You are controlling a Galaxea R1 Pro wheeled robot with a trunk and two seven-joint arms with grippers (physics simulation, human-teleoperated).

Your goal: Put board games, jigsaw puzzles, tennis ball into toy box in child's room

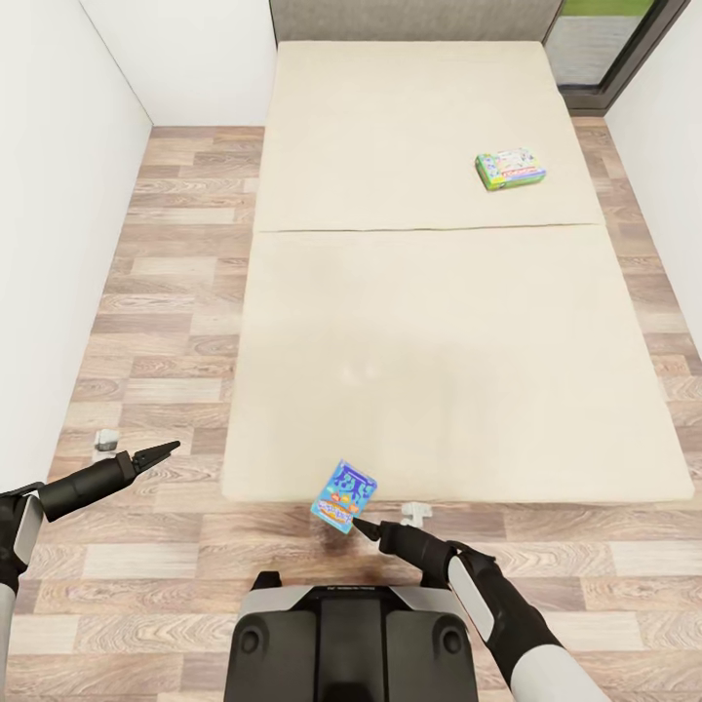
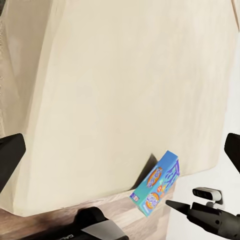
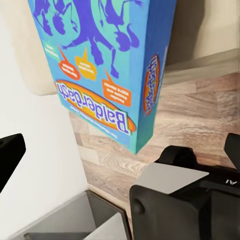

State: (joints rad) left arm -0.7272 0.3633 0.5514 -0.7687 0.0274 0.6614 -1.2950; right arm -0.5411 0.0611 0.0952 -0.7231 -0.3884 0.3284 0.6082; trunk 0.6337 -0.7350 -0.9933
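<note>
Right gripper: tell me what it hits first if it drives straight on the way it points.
Most likely the blue board game at the bed's near edge, just ahead of the right gripper. Depth is unclear, so the gap can't be judged.

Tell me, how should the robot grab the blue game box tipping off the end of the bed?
Probably by its thin sides. The blue game box tilts over the near edge of the bed, its wide printed face showing, so the right end effector, right beside it, could close across the narrow thickness from the floor side.
</note>
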